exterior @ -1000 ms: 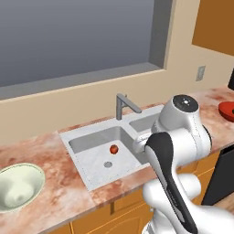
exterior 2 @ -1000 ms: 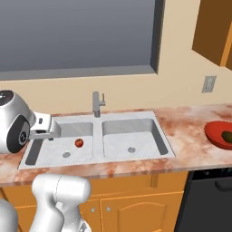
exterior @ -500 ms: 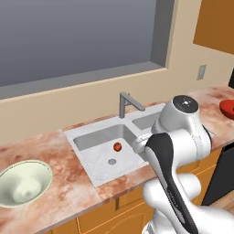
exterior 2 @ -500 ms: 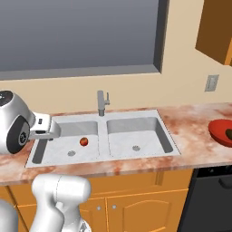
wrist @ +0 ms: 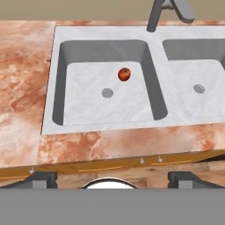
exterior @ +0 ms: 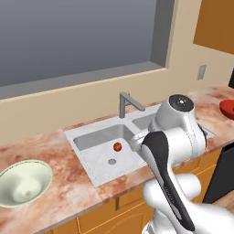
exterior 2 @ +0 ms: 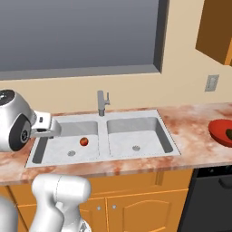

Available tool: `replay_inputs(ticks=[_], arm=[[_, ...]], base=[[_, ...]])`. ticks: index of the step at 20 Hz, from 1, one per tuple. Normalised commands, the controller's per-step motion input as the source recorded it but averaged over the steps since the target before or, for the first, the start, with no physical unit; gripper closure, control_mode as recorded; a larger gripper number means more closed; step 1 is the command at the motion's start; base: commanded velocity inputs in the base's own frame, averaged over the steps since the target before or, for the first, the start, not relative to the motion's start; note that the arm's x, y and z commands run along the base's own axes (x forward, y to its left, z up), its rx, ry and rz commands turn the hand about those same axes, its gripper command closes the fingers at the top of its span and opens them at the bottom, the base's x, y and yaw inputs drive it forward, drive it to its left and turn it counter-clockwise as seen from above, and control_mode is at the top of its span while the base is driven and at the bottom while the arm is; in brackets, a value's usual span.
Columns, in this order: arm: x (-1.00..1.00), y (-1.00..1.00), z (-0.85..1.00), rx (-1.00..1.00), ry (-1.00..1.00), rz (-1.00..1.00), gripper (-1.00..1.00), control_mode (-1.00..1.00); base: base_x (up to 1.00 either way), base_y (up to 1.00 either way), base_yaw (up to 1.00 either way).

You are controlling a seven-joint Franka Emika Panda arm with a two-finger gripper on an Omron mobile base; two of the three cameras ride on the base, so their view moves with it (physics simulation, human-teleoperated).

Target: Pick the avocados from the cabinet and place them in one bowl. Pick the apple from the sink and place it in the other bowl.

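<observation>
The small red apple [wrist: 124,74] lies in the left basin of the grey sink [wrist: 50,96], just beyond the round drain. It also shows in the base views as the apple [exterior: 117,146] and the apple [exterior 2: 84,142]. My gripper [wrist: 113,180] hangs open above the counter's front edge, on the near side of that basin, with nothing between its tips. The cream bowl [exterior: 23,187] stands on the counter left of the sink. The red bowl [exterior 2: 221,131] sits far right, with a dark lump, perhaps an avocado, at the picture's edge. The orange cabinet [exterior 2: 216,27] hangs at the upper right.
The angular grey faucet [wrist: 170,11] rises behind the divider between the two basins. A marble counter [wrist: 22,66] surrounds the sink, with orange cupboard doors [exterior 2: 136,204] below. A window [exterior 2: 77,36] spans the wall behind. A dark appliance [exterior 2: 208,199] stands at the lower right.
The whole scene has slid slightly right in both base views, so the cameras moved left; more of the cream bowl shows. The apple has not moved in the basin and the gripper stays open.
</observation>
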Motion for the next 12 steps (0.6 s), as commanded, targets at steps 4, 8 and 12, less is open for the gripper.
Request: replay_inputs(ticks=[4,8,12], arm=[[0.69,0.26,0.00,-0.03,0.07,0.00,-1.00,-1.00],[0.93,0.28,-0.05,-0.03,0.10,0.02,-1.00,-1.00],[0.97,0.05,-0.31,-0.04,0.15,0.00,-1.00,-1.00]], base=[[0.00,0.00,0.00],[0.00,0.00,0.00],[0.00,0.00,0.00]])
